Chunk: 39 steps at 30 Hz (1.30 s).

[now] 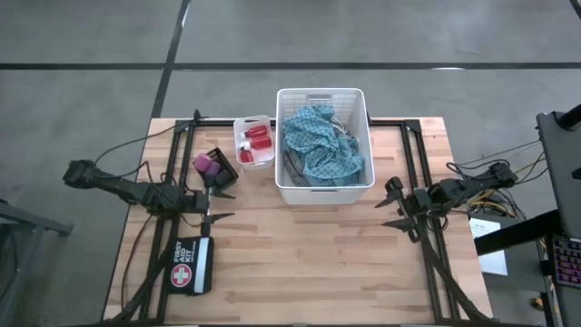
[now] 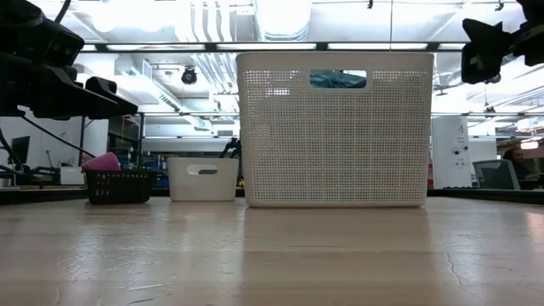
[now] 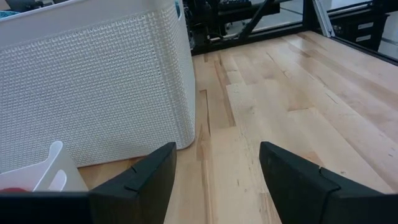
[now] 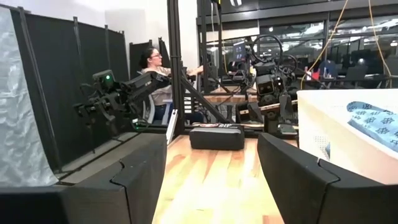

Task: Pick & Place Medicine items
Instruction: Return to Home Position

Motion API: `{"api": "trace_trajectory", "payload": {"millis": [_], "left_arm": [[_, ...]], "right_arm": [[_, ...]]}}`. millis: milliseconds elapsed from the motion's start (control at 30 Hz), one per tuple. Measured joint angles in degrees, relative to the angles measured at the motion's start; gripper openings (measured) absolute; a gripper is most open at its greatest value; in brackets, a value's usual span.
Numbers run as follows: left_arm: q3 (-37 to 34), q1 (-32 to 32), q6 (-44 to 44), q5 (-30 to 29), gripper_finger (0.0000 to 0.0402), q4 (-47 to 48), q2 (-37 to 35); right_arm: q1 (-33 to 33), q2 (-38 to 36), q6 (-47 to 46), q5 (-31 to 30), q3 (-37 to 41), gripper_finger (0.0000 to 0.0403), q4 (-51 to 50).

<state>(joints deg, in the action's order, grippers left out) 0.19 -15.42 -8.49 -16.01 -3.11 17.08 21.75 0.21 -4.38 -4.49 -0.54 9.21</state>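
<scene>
Red bottles with white caps [image 1: 257,140] lie in a small white bin [image 1: 252,121] left of the big white basket [image 1: 322,186]. A teal patterned cloth [image 1: 320,145] fills that basket. Pink and purple pieces [image 1: 205,164] sit in a small black basket [image 1: 221,169]; in the low view a pink piece [image 2: 102,161] pokes above its rim. My left gripper [image 1: 227,205] hovers open near the black basket, pointing toward the table's right. My right gripper [image 1: 383,213] hovers open right of the big basket, pointing left. Something dark grey shows beside the teal cloth.
A black first-aid pouch [image 1: 192,265] lies near the table's near left edge, below my left arm. Bare wood [image 1: 309,263] spreads between the two grippers, in front of the big basket. A person [image 4: 152,62] sits in the room beyond the table.
</scene>
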Motion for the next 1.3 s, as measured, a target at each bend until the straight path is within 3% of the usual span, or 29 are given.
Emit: {"api": "trace_trajectory", "payload": {"millis": [1300], "left_arm": [[0.0, 0.0, 0.0, 0.0, 0.0236, 0.0, 0.0]], "right_arm": [[0.0, 7.8, -4.5, 0.0, 0.0, 0.0245, -4.5]]}}
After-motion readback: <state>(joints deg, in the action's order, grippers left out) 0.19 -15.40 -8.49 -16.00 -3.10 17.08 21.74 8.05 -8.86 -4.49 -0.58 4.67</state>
